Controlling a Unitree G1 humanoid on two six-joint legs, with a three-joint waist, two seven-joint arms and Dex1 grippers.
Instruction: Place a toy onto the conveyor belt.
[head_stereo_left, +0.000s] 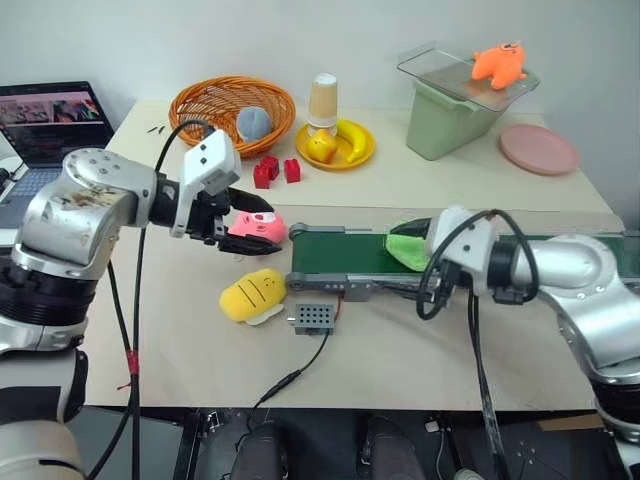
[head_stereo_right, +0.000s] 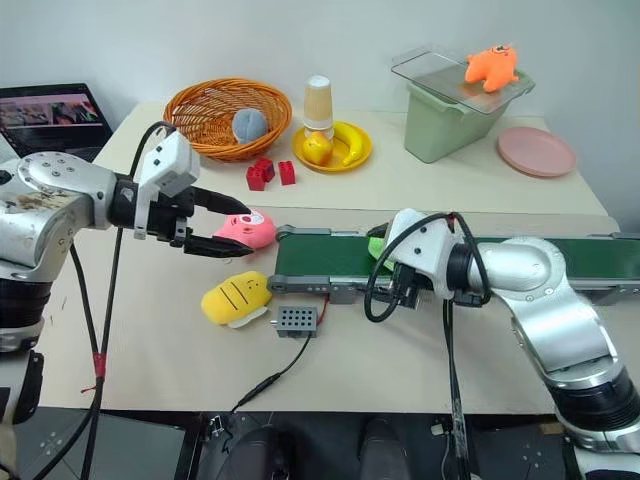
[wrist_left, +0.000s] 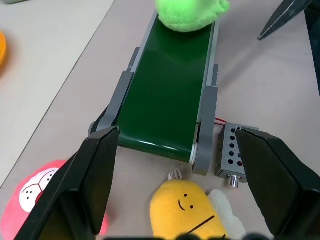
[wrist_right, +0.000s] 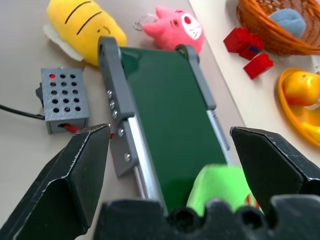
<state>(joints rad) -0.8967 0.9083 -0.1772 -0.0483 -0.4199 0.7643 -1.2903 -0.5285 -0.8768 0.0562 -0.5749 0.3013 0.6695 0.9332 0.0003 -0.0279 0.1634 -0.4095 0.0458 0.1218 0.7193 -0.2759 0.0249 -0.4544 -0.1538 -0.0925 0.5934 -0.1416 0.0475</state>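
Green plush toy (wrist_right: 222, 187) sits on the conveyor belt (wrist_right: 170, 125), just below the right gripper (wrist_right: 170, 150), fingers spread wide, empty. Left gripper (wrist_left: 175, 165) hangs agape above the belt's end, pink plush (head_stereo_right: 245, 229) beside it.

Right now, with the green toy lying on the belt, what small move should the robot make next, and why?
Probably draw the right gripper back, away from the conveyor belt. Its fingers stand open and empty, and the green plush toy already rests on the belt, free of both grippers. The left gripper hangs open by the pink plush toy, so a second pick could follow.
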